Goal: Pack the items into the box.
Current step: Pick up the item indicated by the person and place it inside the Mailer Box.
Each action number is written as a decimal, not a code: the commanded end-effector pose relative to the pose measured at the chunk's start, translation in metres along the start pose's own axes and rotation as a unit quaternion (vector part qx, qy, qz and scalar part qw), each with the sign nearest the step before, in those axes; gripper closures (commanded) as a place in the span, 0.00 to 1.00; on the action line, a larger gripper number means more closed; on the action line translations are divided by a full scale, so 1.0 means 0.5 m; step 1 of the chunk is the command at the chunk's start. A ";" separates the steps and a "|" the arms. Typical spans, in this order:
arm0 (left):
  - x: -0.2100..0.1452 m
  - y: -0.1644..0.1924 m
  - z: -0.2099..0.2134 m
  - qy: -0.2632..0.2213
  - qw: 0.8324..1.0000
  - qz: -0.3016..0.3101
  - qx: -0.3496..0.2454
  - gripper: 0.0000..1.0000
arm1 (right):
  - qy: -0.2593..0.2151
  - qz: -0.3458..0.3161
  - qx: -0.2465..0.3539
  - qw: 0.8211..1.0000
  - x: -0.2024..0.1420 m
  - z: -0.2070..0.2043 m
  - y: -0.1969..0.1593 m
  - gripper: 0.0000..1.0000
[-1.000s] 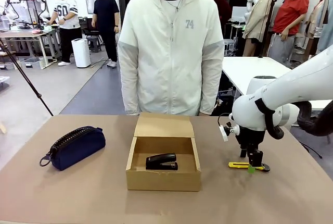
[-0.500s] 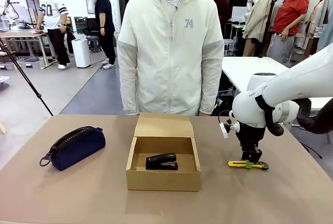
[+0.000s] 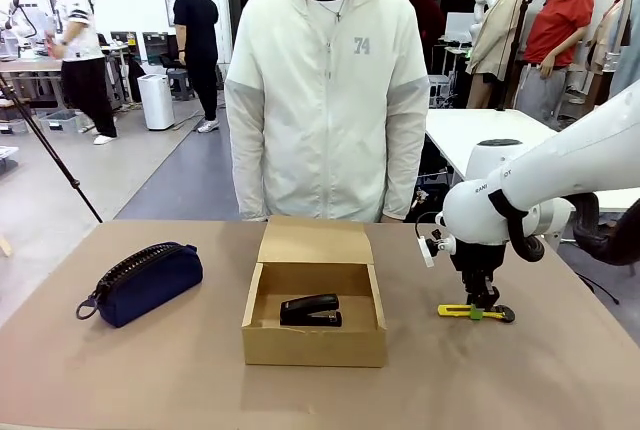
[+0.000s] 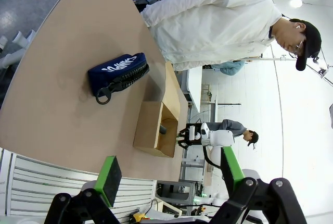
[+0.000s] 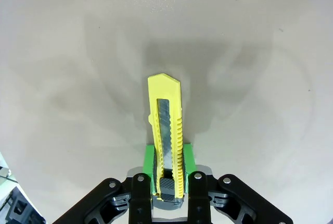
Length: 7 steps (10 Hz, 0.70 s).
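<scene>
The brown cardboard box stands open at the table's middle with its flap back, and the black stapler lies inside. To its left lies the navy zippered pouch. Right of the box, my right gripper is shut on the yellow utility knife at table level. The right wrist view shows the knife clamped between the green pads, pointing away from my right gripper. My left gripper is open and holds nothing, far above the pouch and the box.
A person in a white jacket stands at the far edge behind the box, hands out of sight. Bare tabletop lies in front of the box and to its right. Other tables and people are farther off.
My right gripper has closed from open onto the yellow knife. The knife has shifted slightly with it. Pouch, box and stapler have not moved.
</scene>
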State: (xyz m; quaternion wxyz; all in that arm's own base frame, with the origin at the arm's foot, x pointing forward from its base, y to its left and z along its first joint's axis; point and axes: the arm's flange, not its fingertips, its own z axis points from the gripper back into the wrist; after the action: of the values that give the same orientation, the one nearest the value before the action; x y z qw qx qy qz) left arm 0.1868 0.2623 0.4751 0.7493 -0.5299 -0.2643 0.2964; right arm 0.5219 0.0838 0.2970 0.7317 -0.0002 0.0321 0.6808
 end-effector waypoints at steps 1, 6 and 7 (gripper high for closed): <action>0.001 0.000 0.001 -0.002 1.000 -0.008 -0.010 0.00 | 0.009 -0.009 0.002 1.000 0.004 -0.026 0.008 1.00; 0.001 0.000 0.001 -0.002 1.000 -0.008 -0.010 0.00 | -0.028 -0.019 -0.004 0.999 -0.019 0.111 0.043 1.00; 0.001 0.000 0.001 -0.002 1.000 -0.008 -0.010 0.00 | -0.024 -0.024 0.001 0.999 -0.027 0.170 0.067 1.00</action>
State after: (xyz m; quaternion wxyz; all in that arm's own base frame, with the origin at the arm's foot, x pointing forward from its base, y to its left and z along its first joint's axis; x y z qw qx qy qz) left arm 0.1869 0.2623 0.4750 0.7493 -0.5299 -0.2642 0.2964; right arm 0.5100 0.0820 0.3521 0.7475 0.0073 0.0177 0.6640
